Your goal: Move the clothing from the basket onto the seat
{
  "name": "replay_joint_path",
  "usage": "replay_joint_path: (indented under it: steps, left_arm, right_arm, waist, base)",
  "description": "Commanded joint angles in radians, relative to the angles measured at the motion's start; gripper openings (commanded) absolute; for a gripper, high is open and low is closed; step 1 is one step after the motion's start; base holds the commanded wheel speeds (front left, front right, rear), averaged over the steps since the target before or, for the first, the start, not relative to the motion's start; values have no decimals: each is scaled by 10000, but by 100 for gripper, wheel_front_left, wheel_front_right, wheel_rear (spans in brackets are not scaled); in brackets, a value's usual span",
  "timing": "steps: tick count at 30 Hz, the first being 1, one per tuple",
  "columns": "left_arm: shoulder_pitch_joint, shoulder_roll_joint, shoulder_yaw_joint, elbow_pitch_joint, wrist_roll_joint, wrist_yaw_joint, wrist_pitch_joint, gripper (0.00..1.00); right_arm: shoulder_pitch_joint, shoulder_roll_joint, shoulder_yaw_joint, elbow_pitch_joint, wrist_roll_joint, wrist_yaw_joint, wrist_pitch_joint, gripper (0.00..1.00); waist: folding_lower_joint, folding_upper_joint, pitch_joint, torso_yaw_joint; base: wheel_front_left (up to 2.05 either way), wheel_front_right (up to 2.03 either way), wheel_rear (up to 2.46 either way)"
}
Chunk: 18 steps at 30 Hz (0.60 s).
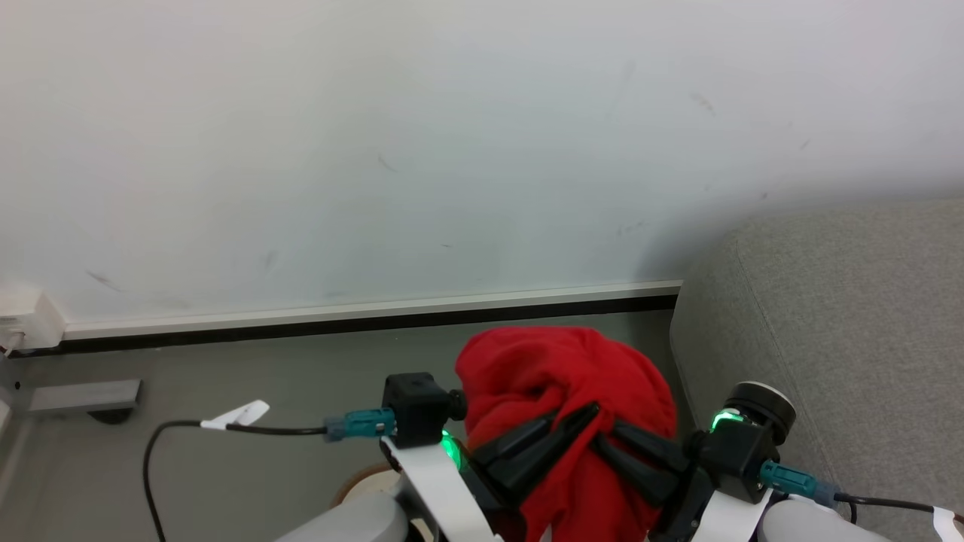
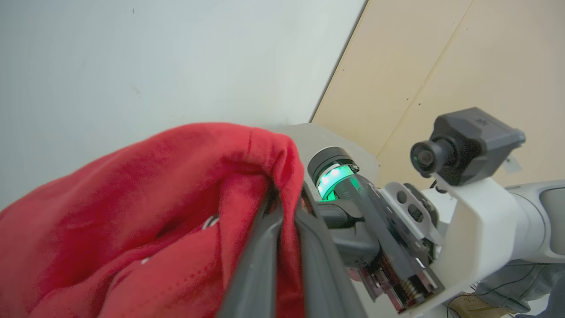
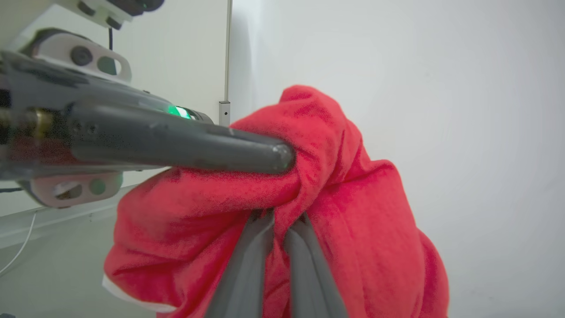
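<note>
The red clothing (image 1: 557, 376) hangs bunched in the air between my two grippers, above the grey floor and just left of the seat (image 1: 836, 324), a light grey sofa. My left gripper (image 1: 591, 415) comes in from the lower left and is shut on a fold of it; its wrist view has the fabric (image 2: 132, 212) pinched between the fingers (image 2: 265, 247). My right gripper (image 1: 606, 438) reaches in from the right and is shut on the cloth (image 3: 353, 212) too, fingers (image 3: 247, 260) pressed together. A brown rim of the basket (image 1: 355, 482) peeks out under my left arm.
A white wall with a pale baseboard (image 1: 376, 309) runs behind. A black cable (image 1: 173, 429) hangs from my left gripper's camera at left, near a grey block (image 1: 86, 395) and a white box (image 1: 26, 320). The left wrist view has a beige panel (image 2: 441, 57).
</note>
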Motion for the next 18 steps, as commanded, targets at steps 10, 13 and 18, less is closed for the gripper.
replay_joint_path:
  steps: [10,13,18]
  left_arm:
    - [-69,-93,87,609,237,10,-438,43]
    - [-36,-124,113,729,296,9,-491,50]
    - [66,-242,331,865,593,54,-558,100]
  right_arm:
    - [599,188,-788,218,-234,-25,-43,0]
    - [705,237,-935,262,-327,-25,-43,0]
    - [805,477,-1323,458,-430,-25,-43,0]
  waist:
    - [0,0,73,-20]
    - [0,0,84,12]
    - [0,0,104,133]
  base:
    - [0,0,0]
    - [0,0,0]
    - [0,0,0]
